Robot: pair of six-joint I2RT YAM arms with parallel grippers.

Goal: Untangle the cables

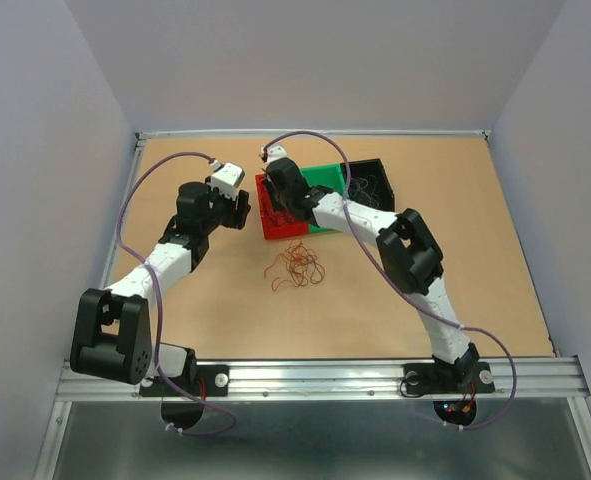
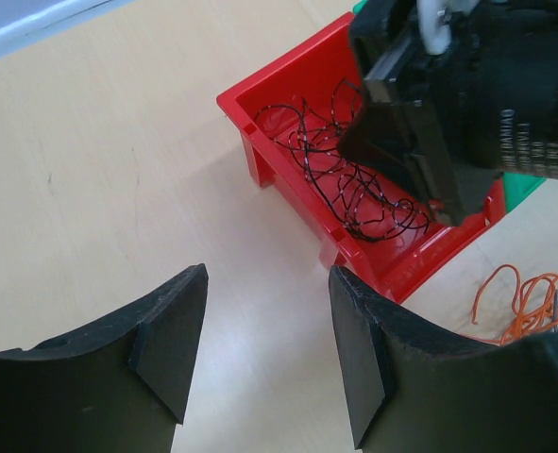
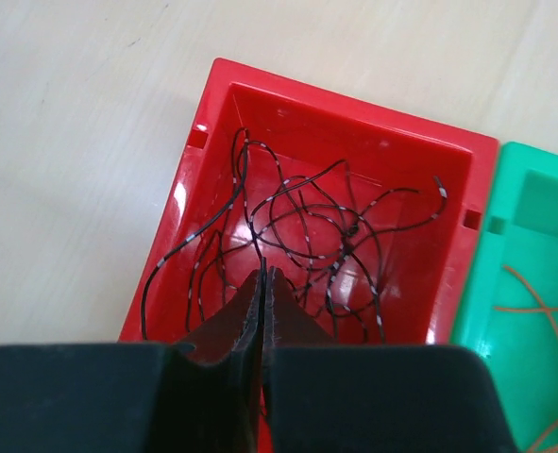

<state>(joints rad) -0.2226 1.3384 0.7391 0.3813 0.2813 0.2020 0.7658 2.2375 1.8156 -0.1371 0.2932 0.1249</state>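
Observation:
A loose tangle of red-orange and brown cables [image 1: 295,268] lies on the table in front of the bins; in the left wrist view its orange loops [image 2: 529,302] show at the right edge. A black, white-flecked cable [image 3: 307,222] [image 2: 326,160] lies curled in the red bin [image 3: 345,118] [image 1: 275,230] [image 2: 260,156]. My right gripper [image 3: 262,272] [image 1: 280,205] reaches down into this bin, jaws pressed together, with a strand of the black cable running into their tips. My left gripper [image 2: 267,274] [image 1: 243,205] hangs open over bare table just left of the red bin, holding nothing.
A green bin [image 1: 325,178] [image 3: 533,245] stands against the red bin's right side, with an orange wire [image 3: 543,311] in it. A black bin [image 1: 370,180] with dark wires follows further right. Thick purple arm cables run along both arms.

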